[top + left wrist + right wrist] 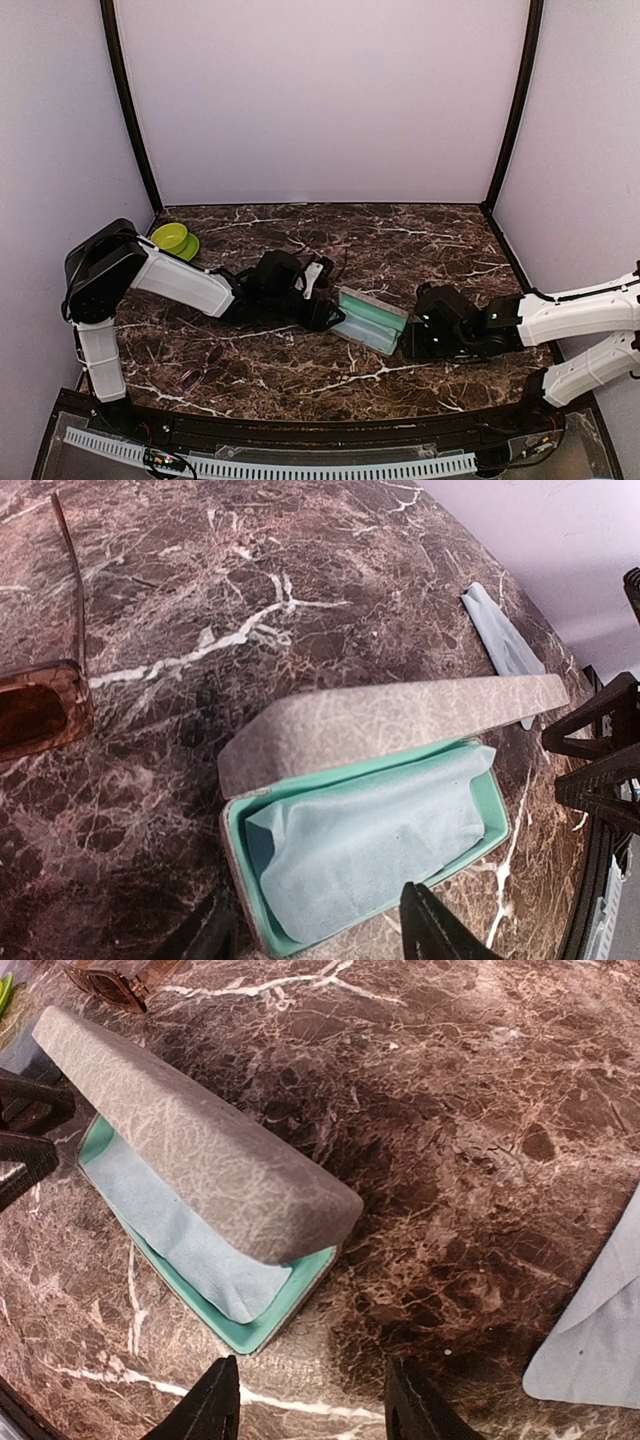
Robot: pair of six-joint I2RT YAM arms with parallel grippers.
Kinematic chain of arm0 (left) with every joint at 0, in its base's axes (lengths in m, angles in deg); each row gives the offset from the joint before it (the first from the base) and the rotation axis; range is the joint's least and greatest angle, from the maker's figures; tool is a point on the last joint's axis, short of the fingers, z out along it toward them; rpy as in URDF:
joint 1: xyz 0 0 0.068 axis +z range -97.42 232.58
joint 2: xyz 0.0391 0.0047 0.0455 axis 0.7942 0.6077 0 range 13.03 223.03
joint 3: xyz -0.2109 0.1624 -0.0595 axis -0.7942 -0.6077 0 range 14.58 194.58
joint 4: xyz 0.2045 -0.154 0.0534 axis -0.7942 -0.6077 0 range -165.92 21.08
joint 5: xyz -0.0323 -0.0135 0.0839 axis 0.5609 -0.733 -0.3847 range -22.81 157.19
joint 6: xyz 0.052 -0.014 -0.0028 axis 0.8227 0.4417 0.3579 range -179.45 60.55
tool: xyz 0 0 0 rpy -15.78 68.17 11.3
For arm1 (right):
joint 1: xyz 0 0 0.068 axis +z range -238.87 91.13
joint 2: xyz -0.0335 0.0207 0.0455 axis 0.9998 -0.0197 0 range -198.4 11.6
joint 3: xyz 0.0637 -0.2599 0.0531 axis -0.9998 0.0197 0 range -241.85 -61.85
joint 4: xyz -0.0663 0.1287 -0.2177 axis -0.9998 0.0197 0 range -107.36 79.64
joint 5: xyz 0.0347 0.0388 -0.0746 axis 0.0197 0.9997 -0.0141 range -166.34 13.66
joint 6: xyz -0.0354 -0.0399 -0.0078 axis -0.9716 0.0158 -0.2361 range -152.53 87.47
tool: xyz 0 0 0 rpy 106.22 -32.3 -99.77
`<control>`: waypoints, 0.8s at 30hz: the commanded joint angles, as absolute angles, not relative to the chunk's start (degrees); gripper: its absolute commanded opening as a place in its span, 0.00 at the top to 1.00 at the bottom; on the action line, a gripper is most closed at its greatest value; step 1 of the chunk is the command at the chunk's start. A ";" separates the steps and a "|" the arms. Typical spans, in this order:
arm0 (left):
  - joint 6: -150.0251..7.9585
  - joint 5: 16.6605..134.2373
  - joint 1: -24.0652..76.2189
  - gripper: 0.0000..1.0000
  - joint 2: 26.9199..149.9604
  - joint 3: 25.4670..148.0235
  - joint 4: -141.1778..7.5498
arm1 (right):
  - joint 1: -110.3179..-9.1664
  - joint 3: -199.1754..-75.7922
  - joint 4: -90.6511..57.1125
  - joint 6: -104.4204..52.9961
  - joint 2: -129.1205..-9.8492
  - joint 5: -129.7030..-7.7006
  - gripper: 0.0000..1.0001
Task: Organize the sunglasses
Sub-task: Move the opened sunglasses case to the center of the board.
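Observation:
The open case lies mid-table, grey lid raised, teal inside, with a light-blue cloth spread in it. The reddish-brown sunglasses rest on the marble left of the case and show again beyond its lid. The purple-tinted sunglasses lie near the front left. My left gripper is open at the case's near rim, holding nothing. My right gripper is open over bare marble just off the case's corner.
A second light-blue cloth lies flat on the table on the right arm's side. A green bowl sits at the back left. Pale walls close in the marble table on three sides.

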State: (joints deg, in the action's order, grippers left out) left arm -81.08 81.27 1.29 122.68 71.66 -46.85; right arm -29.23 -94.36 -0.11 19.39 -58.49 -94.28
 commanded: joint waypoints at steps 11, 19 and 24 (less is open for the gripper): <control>-82.49 82.39 2.04 0.54 126.50 75.20 -49.62 | -31.13 -93.65 -10.45 21.72 -65.91 -91.03 0.54; -82.44 81.92 2.04 0.60 127.28 75.98 -49.62 | -32.51 -94.28 -12.83 20.12 -69.18 -89.57 0.60; -82.43 81.88 2.04 0.66 127.16 75.41 -50.04 | -32.95 -94.90 -13.40 19.07 -70.29 -89.28 0.62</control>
